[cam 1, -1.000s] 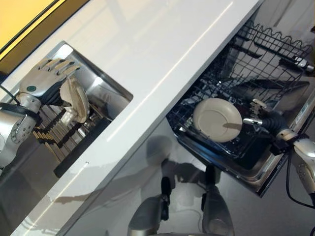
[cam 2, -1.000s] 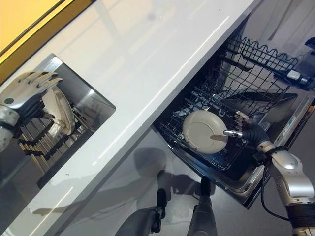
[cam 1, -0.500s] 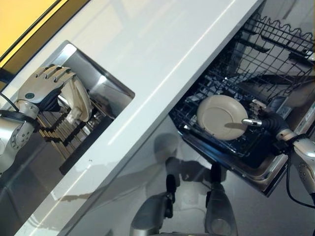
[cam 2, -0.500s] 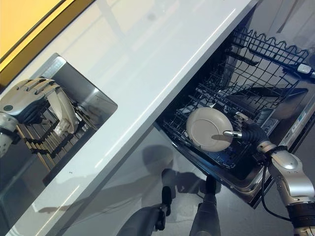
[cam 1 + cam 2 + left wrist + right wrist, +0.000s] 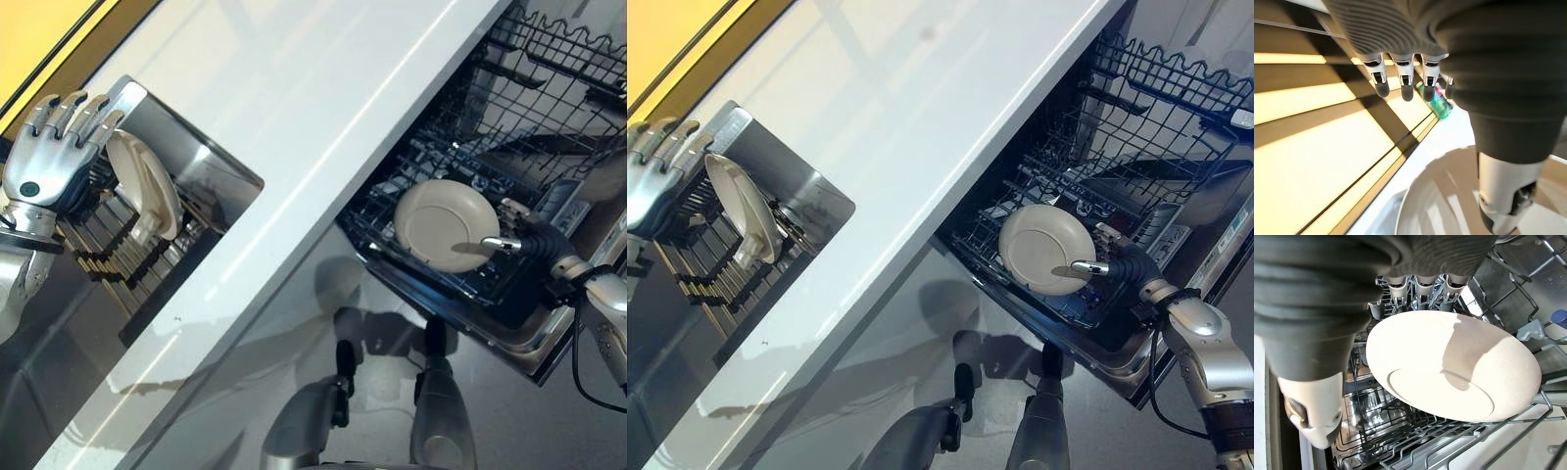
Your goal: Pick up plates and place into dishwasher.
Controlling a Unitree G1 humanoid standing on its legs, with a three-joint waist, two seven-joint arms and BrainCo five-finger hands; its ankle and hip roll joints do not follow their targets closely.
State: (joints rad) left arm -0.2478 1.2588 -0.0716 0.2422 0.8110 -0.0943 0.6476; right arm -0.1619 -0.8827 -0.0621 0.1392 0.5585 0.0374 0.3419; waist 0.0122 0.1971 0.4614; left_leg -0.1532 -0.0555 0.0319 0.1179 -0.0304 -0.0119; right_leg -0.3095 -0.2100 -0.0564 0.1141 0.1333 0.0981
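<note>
A beige plate [image 5: 446, 225] sits in the lower dishwasher rack [image 5: 431, 162] at about 3 o'clock, with the right hand [image 5: 524, 235] open beside its rim. At 9 o'clock, a second plate [image 5: 142, 186] stands on edge in the sink's drying rack [image 5: 108, 250]. The left hand [image 5: 49, 157] rises beside it with straight, spread fingers, apart from the plate. The white countertop [image 5: 294, 117] runs between them.

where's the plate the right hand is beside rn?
The cream plate is in the dishwasher's lower rack, below the counter edge, with the right hand at its rim.
</note>
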